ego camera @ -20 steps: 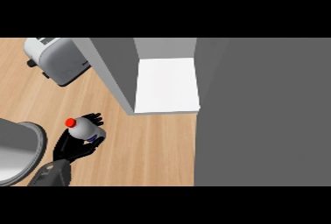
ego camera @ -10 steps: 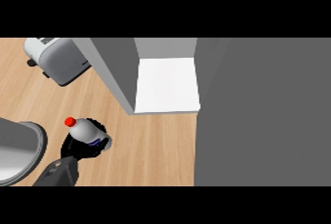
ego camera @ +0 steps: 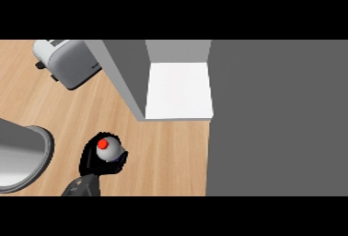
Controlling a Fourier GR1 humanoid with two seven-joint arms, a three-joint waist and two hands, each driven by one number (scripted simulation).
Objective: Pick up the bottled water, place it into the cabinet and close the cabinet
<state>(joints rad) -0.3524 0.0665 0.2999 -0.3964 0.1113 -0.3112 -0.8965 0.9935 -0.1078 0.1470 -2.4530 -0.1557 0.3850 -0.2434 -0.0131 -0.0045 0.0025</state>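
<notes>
One hand (ego camera: 95,161) shows in the head view, coming up from the lower edge at the left on a grey forearm. Which arm it belongs to cannot be told for certain from this view alone (it enters at the left, so it reads as the left hand). Its black fingers are curled around the bottled water (ego camera: 108,151), clamped on it so that the hand hides most of the bottle's body. What shows of the bottle is its pale grey shoulder and its red cap (ego camera: 103,144), seen from above, with the dark fingers wrapped along its left side and beneath it.

The bottle sits inside the grasp, above the wooden desk (ego camera: 170,156); whether its base touches the desk cannot be told from this steep angle.

Up and to the right of the hand stands the open cabinet (ego camera: 178,90), its white floor panel showing between grey walls. The cabinet's near corner lies well apart from the hand. A large grey surface (ego camera: 279,120) fills everything far to the right of the hand.

Just left of the hand, close beside it but not touching, is the curved rim of a big grey metal vessel (ego camera: 27,156). Farther up and to the left of the hand, a silver toaster (ego camera: 66,62) rests on the desk.
</notes>
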